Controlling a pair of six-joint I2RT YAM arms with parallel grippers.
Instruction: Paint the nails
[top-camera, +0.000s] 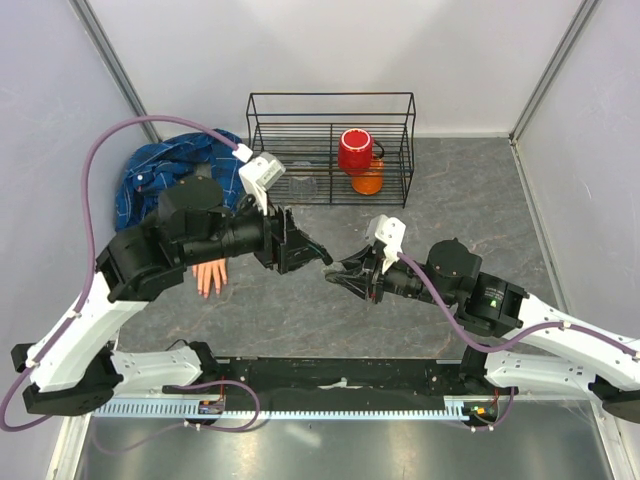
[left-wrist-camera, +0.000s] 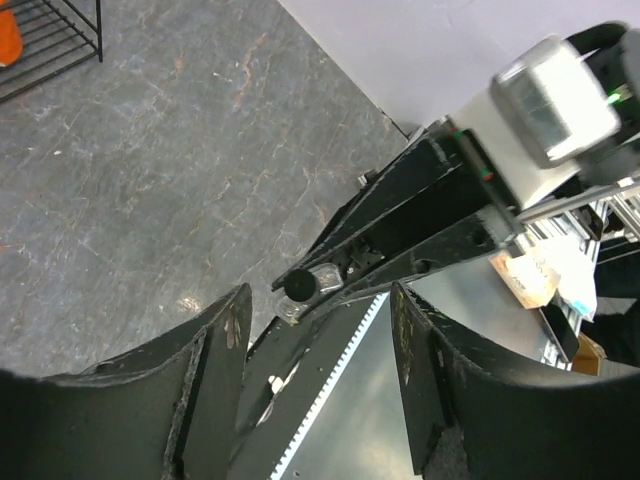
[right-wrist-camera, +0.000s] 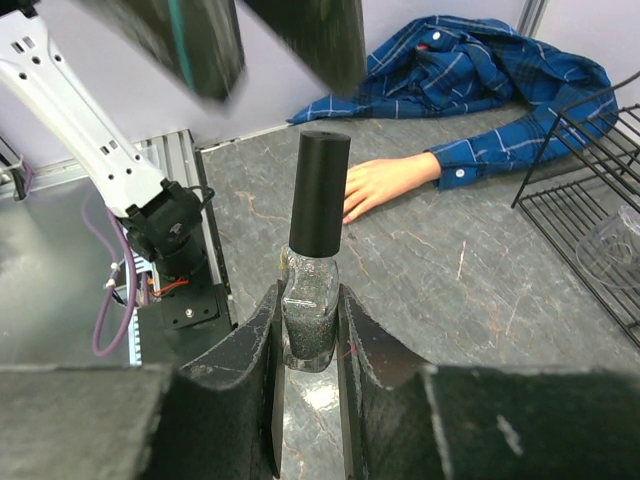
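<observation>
A grey marbled tabletop (top-camera: 460, 200) spreads before the black wire rack (top-camera: 300, 140), which stands close to the pale back wall (top-camera: 330, 45). Left and right of the rack, metal corner posts (top-camera: 108, 60) edge pale side walls (top-camera: 40, 120).

Left claw (left-wrist-camera: 320, 300): fingers parted, pointing toward right claw. Right claw (right-wrist-camera: 308, 300): fingers clamped on upright bottle (right-wrist-camera: 320, 190), directly ahead of left claw.

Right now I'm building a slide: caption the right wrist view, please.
Right gripper holds a polish bottle upright, cap on, fake hand lying beyond.
</observation>
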